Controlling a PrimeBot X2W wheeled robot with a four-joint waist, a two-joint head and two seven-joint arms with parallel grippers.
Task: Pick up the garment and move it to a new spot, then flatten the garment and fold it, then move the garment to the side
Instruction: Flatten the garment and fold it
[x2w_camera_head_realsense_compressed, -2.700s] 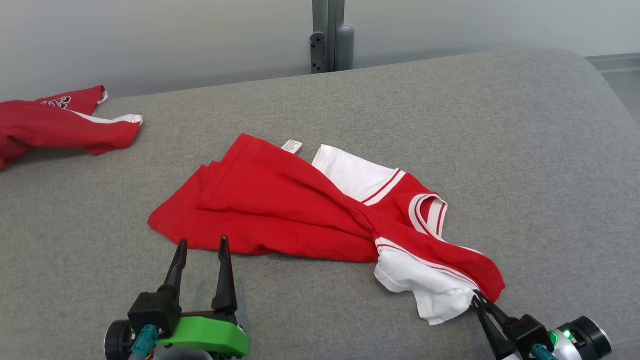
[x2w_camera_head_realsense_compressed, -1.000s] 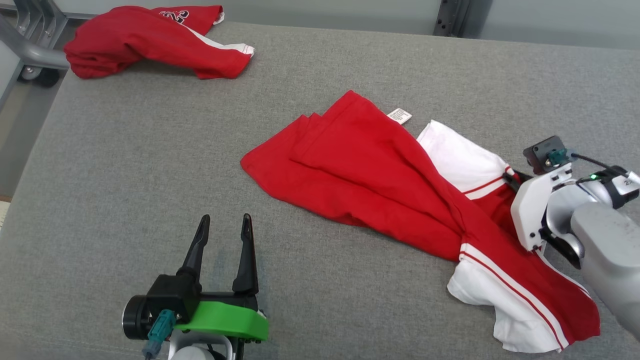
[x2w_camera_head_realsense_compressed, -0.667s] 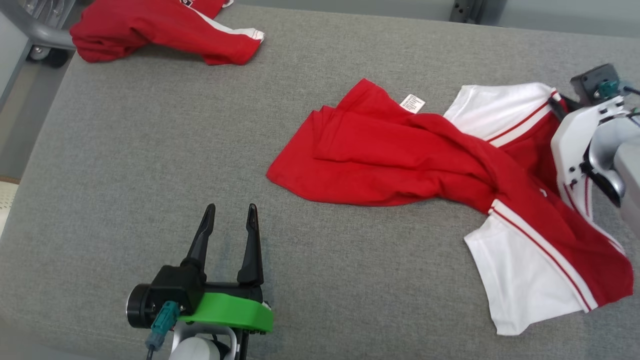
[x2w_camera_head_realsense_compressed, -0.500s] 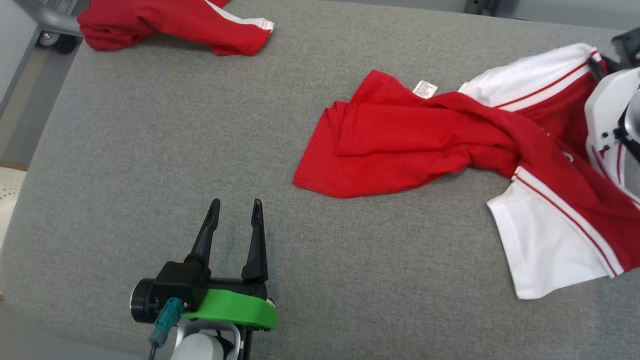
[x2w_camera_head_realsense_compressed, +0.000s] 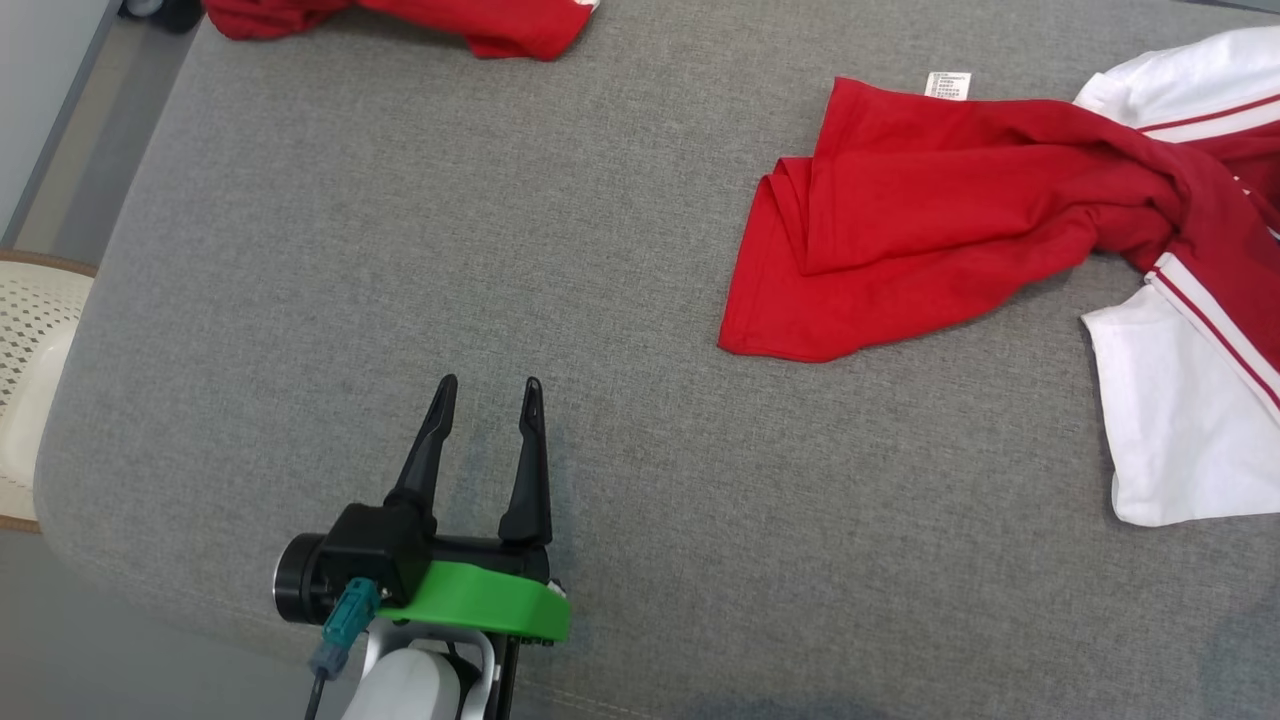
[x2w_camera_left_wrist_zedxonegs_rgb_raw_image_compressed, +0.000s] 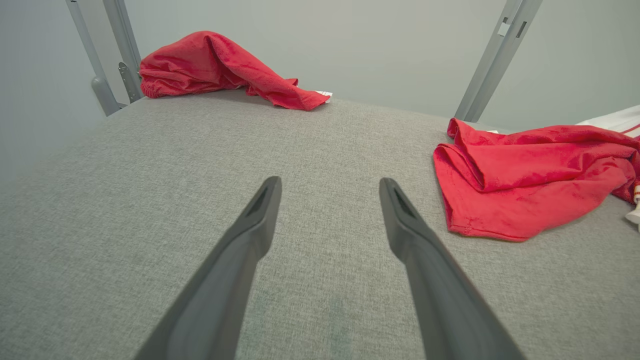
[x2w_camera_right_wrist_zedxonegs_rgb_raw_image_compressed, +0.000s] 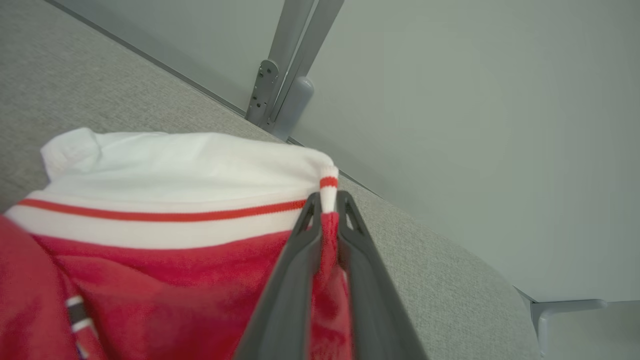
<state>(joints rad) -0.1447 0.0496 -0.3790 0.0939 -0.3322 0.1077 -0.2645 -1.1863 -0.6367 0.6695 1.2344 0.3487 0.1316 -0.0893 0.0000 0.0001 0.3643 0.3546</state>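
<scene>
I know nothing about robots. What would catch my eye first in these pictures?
The bright red and white cloth garment sprawls rumpled across the right of the grey fabric surface. The right tool pinches its striped white edge, while the left tool stands open over bare grey fabric. A second crumpled red garment lies at the far left corner.
</scene>
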